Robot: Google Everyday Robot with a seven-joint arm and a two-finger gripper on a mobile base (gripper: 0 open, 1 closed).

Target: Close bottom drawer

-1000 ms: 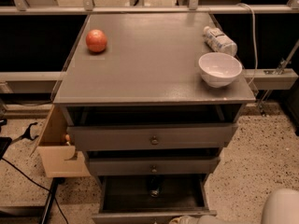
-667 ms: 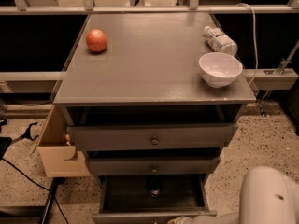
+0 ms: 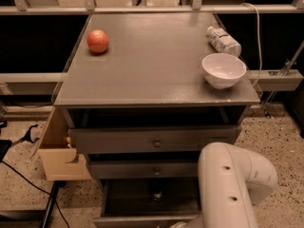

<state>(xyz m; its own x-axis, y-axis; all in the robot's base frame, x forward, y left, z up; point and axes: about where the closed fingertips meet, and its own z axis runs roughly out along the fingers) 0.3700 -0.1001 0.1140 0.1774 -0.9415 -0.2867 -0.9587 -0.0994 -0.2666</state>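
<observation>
Arm [image 3: 232,186] has advanced from lower right and now overlaps the bottom drawer [image 3: 135,198], which stands pulled out at the foot of the cabinet [image 3: 156,80]. Gripper is out of view below; its opening cannot be told. Closing push judged imminent.

The top [image 3: 152,75] looks matt grey, the bowl [image 3: 223,69] glossy white, the arm [image 3: 232,189] smooth white plastic, the bottom drawer [image 3: 128,199] dark and dull inside, the floor [image 3: 278,141] speckled stone. The gripper is out of sight below the arm.

The arm [image 3: 235,184] is a smooth, rounded white shell with a few small dark holes. The gripper is out of frame below.
</observation>
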